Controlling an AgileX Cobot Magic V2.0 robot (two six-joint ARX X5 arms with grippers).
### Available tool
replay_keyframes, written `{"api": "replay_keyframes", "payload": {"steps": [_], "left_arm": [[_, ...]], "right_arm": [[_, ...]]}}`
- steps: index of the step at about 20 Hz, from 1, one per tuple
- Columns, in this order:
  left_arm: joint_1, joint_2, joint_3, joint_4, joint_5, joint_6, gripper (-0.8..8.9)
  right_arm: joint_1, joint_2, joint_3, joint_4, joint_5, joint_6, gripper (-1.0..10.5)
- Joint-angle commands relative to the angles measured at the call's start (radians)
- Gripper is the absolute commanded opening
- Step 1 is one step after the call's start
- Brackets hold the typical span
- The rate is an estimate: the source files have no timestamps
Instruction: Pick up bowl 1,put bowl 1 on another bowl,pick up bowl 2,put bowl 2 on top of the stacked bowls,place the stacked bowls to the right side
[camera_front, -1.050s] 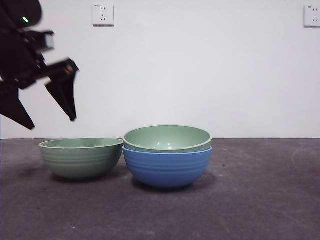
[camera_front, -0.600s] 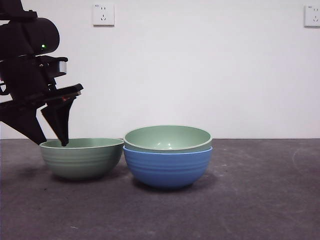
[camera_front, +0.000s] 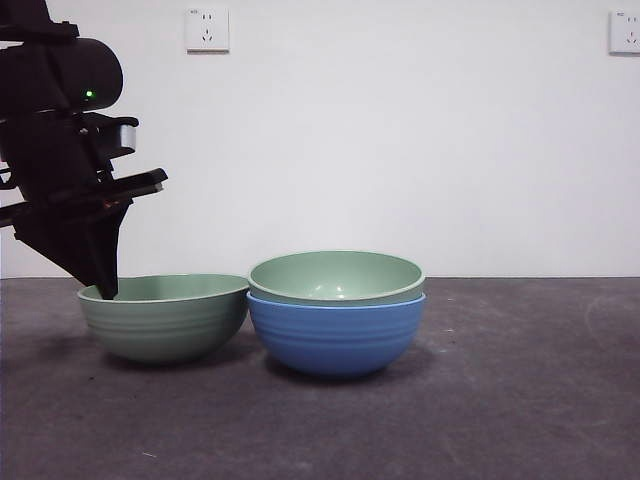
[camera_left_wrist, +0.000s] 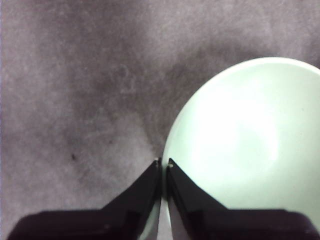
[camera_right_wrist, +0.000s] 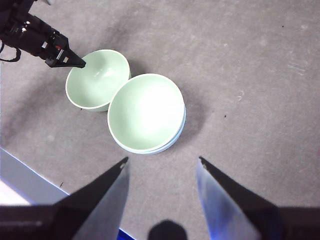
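We see a dark grey, matte surface (camera_front: 520, 400) in front of a plain white wall. Three round ribbed bowls sit on it. A pale sage-green bowl (camera_front: 335, 276) is already nested inside a blue ribbed bowl of the same size (camera_front: 335, 335), near the middle of the surface. A second pale green bowl (camera_front: 165, 315) stands alone just beside that pair, its side seeming to touch the blue one.

Our left gripper (camera_left_wrist: 163, 164) is at this lone bowl's outer edge, the side away from the stack. In the left wrist view its two black fingers (camera_left_wrist: 145, 187) are pinched almost together on the thin rim, one inside the bowl and one outside, so we judge the rim is gripped. Our right gripper (camera_right_wrist: 161, 162) waits high above the surface with its fingers partly open and empty (both bowls lie well below it).

The step in hand looks like picking up this second green bowl. To do it well, we would lift straight up first, so the bowl clears its blue neighbour without nudging it. A one-sided rim hold may let the bowl tip, so a slow lift and a level carry over the stack seem wise.
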Motion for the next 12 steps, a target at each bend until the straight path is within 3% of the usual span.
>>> {"api": "replay_keyframes", "payload": {"steps": [1, 7, 9, 12], "left_arm": [[-0.002, -0.034, 0.024, -0.017, 0.000, -0.003, -0.08], [-0.051, -0.163, 0.166, -0.157, 0.020, 0.005, -0.08], [-0.105, -0.172, 0.206, -0.189, 0.047, 0.005, -0.08], [-0.209, -0.160, 0.214, -0.158, 0.008, 0.004, -0.08]], "right_arm": [[0.001, 0.000, -0.001, 0.003, 0.003, 0.003, 2.2], [0.001, 0.000, -0.001, 0.003, 0.004, 0.003, 2.2], [0.001, 0.000, -0.001, 0.003, 0.004, 0.003, 2.2], [0.001, 0.000, -0.001, 0.003, 0.004, 0.003, 2.2]]}}
